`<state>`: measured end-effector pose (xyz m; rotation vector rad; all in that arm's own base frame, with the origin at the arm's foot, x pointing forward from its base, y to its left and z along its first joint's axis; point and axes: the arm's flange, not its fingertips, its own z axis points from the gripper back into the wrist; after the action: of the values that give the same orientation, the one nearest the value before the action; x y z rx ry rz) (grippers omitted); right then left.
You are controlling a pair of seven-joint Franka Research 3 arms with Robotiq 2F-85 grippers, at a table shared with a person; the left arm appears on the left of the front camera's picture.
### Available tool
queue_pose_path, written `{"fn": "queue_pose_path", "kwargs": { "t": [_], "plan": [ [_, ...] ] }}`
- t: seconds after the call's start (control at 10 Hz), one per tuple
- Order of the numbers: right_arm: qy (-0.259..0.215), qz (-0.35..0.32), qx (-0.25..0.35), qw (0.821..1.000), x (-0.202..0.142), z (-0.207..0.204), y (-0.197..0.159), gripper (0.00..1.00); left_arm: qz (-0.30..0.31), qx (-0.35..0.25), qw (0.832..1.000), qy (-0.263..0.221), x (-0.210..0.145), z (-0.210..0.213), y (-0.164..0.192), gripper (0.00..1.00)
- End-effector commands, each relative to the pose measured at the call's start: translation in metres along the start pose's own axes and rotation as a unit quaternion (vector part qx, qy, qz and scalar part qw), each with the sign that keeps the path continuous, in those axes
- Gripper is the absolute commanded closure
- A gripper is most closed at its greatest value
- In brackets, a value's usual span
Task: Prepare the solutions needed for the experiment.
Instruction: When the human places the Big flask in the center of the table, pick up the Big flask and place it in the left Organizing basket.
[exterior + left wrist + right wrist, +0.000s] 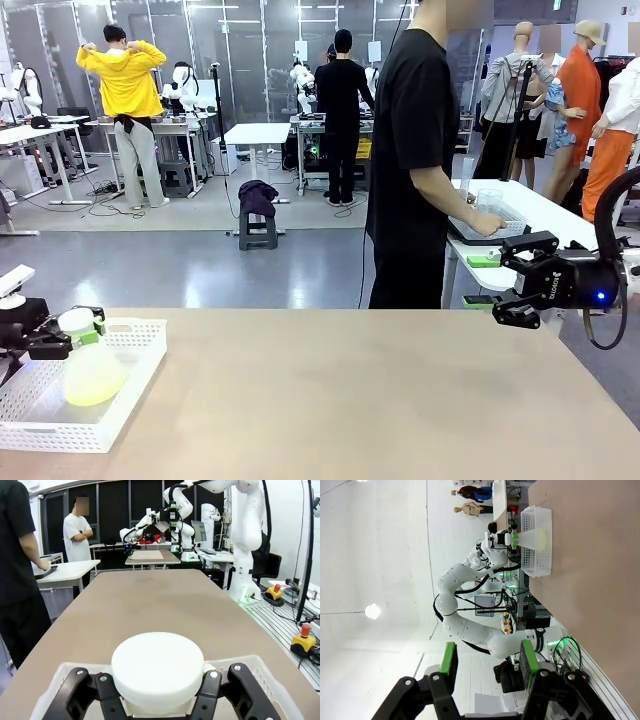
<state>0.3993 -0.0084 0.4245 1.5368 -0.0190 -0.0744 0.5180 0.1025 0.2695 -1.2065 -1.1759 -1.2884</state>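
Tabletop: one basket (140,345), one flask (88,362) clamped by left fingers (97,326); right fingers (483,280) apart.

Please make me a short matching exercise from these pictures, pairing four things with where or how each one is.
Things:
1. flask
2. basket
3. right gripper
4. person

Places or states:
A. open and holding nothing, in the air at the table's right edge
B. standing beyond the table's far edge, hand on a tray on another table
C. in the basket, with yellow-green liquid inside, neck gripped by the left gripper
D. white, on the table's left end

Pairs: 1-C, 2-D, 3-A, 4-B
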Motion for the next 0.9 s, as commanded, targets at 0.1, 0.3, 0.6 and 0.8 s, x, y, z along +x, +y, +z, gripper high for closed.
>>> {"fn": "queue_pose_path", "kwargs": {
  "t": [0.1, 0.3, 0.6, 0.8],
  "plan": [
    [0.000, 0.002, 0.003, 1.000, -0.0004, 0.0003, 0.0016, 0.36, 0.001, -0.024, 1.000, 0.020, -0.0087, 0.0003, 0.0010, 0.50],
    [0.000, 0.002, 0.003, 1.000, -0.0004, 0.0003, 0.0016, 0.36, 0.003, -0.019, 0.999, 0.034, -0.0103, 0.0021, -0.0007, 0.30],
    [0.000, 0.002, 0.003, 1.000, -0.0004, 0.0003, 0.0016, 0.36, 0.005, -0.012, 1.000, 0.012, -0.0038, 0.0016, -0.0010, 0.14],
    [0.000, 0.002, 0.003, 1.000, -0.0004, 0.0003, 0.0016, 0.36, 0.005, -0.012, 1.000, 0.012, -0.0038, 0.0016, -0.0010, 0.14]
  ]
}}
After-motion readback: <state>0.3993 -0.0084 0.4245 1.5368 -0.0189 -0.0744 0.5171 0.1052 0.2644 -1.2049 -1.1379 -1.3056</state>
